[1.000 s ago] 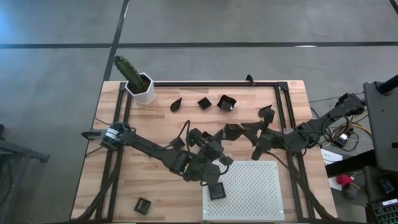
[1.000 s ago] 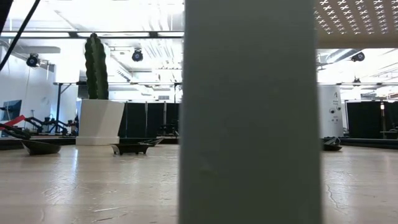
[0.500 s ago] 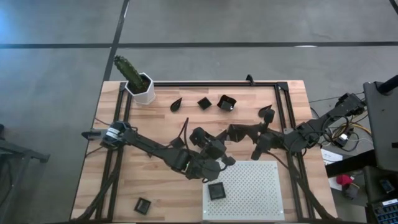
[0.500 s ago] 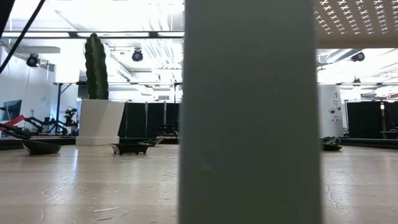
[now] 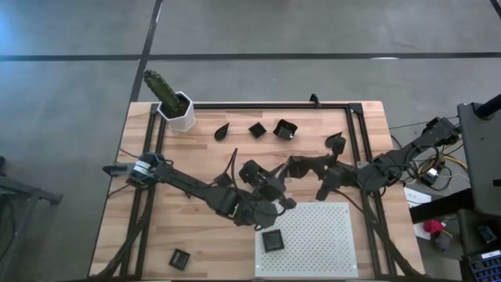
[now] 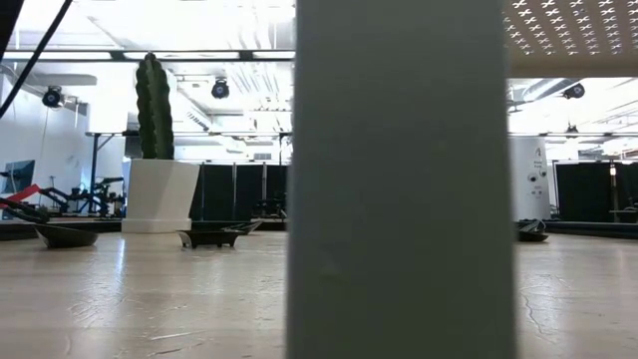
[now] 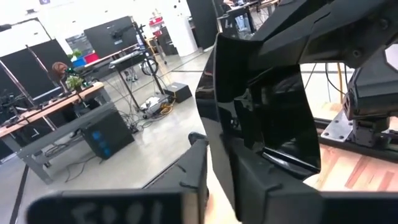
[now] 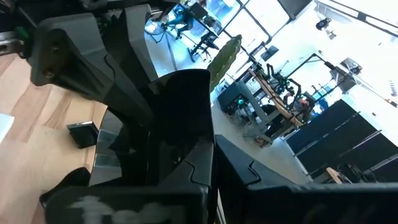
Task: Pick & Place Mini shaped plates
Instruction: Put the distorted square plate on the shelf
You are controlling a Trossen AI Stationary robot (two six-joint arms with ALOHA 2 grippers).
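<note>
At the middle of the table (image 5: 196,243), the two grippers meet above the wood, just behind the white perforated board (image 5: 317,239). The right gripper (image 5: 293,166) has its jaws pressed together on a glossy black mini plate (image 8: 180,124). That plate stands on edge between them in the right wrist view.

The left gripper (image 5: 272,185) is right against the same plate, which fills the left wrist view as a dark tilted dish (image 7: 273,124). The left jaws are opening and now stand slightly apart.

One square plate (image 5: 272,240) lies on the board near its left edge. Another square plate (image 5: 179,258) lies on the wood at the near left.

Along the far side lie a teardrop plate (image 5: 222,131), a small square plate (image 5: 257,129) and a larger square plate (image 5: 285,129). A further dark dish (image 5: 337,142), perhaps teardrop-shaped, sits to their right.

The white hexagonal pot (image 5: 181,112) with its cactus stands at the far left corner.

In the low view a pale upright (image 6: 399,179) blocks the centre. Pale marks on the near fingers in both wrist views are too blurred to read.
</note>
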